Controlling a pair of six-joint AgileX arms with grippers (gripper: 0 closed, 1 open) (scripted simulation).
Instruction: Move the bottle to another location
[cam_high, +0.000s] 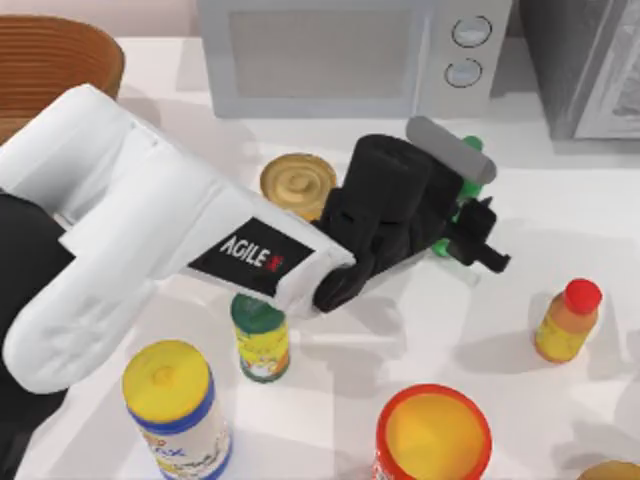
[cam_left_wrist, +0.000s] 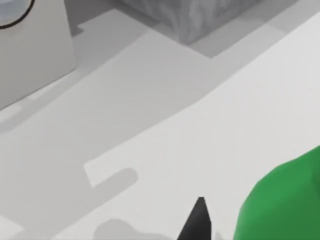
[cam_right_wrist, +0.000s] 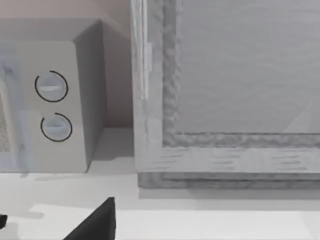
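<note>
One arm works: the left gripper (cam_high: 462, 222) sits in front of the microwave (cam_high: 340, 55), around the bottle (cam_high: 467, 185), whose green shows past the black wrist; whether its fingers clasp it I cannot tell. The left wrist view adds a fingertip (cam_left_wrist: 198, 220) beside the bottle's green body (cam_left_wrist: 287, 202) over the white table (cam_left_wrist: 165, 125). The right wrist view faces the microwave's dials (cam_right_wrist: 51, 86).

Green soda bottles: one (cam_high: 466, 190), at the left pincer (cam_high: 470, 235)
Red-capped orange bottles: one (cam_high: 567, 320)
Microwaves: one (cam_high: 350, 55)
Lidded jars and canisters: three (cam_high: 262, 335) (cam_high: 180, 405) (cam_high: 433, 435)
Cans: one (cam_high: 298, 183)
</note>
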